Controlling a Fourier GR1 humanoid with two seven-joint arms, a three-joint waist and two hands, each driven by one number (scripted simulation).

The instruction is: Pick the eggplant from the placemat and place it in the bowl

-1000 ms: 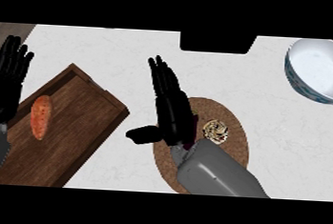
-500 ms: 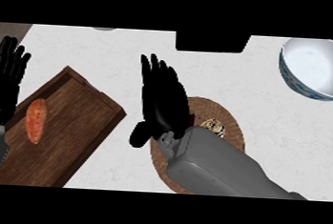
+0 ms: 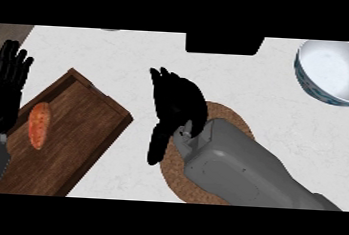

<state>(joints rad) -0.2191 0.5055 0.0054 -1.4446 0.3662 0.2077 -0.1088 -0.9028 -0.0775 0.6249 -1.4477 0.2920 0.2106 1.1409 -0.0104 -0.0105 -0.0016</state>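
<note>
My right hand (image 3: 176, 107) is partly closed with bent fingers, lying over the upper left part of the round brown placemat (image 3: 227, 116). Its grey forearm covers most of the mat. The eggplant is hidden beneath the hand and forearm, and I cannot see it. The white bowl with a blue patterned wall (image 3: 306, 82) stands at the far upper right, well apart from the hand. My left hand (image 3: 5, 88) rests open at the left edge, fingers up.
A dark wooden cutting board (image 3: 81, 119) lies tilted at the left, with an orange vegetable (image 3: 38, 125) on it. A black object (image 3: 220, 43) sits at the counter's top edge. White counter lies between the mat and the bowl.
My right hand and forearm have come down further over the placemat, and the small item on the mat that showed earlier is now covered. The left hand has stayed at the left edge.
</note>
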